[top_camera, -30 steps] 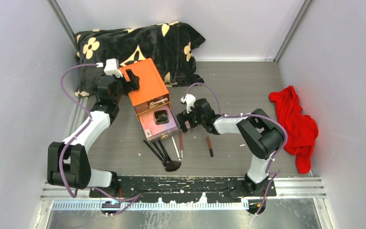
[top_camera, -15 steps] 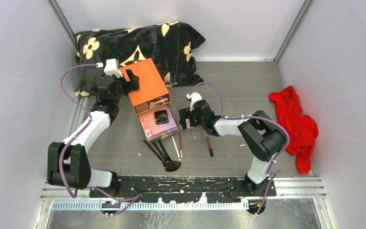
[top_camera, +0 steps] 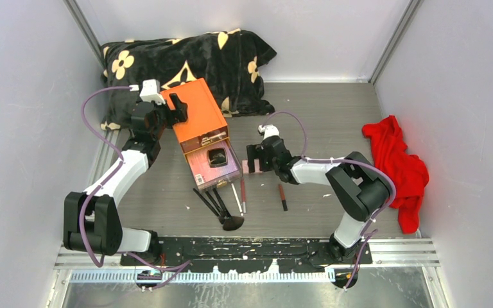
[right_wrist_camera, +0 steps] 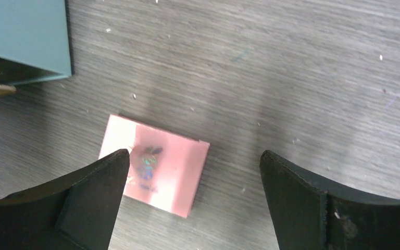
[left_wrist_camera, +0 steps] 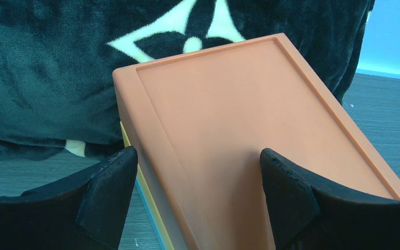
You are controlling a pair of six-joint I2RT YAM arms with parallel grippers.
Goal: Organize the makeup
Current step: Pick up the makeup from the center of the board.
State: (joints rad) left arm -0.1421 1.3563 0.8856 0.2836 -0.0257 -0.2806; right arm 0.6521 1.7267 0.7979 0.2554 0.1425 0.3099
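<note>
The pink palette lies flat on the grey table, right of the orange box's open drawer. My right gripper is open just above it, its left finger over the palette's left edge; in the top view it hangs beside the drawer. Black-handled brushes, one with a fluffy brown head, a red pencil and a dark pencil lie in front of the drawer. My left gripper is open, straddling the orange box's top left edge.
The orange box stands at the back left, its open drawer holding a dark item. A black flowered blanket lies behind it. A red cloth lies by the right wall. The box's teal side shows in the right wrist view.
My right wrist has shifted a little to the right, beside the drawer. The left arm and the makeup on the table have not moved.
</note>
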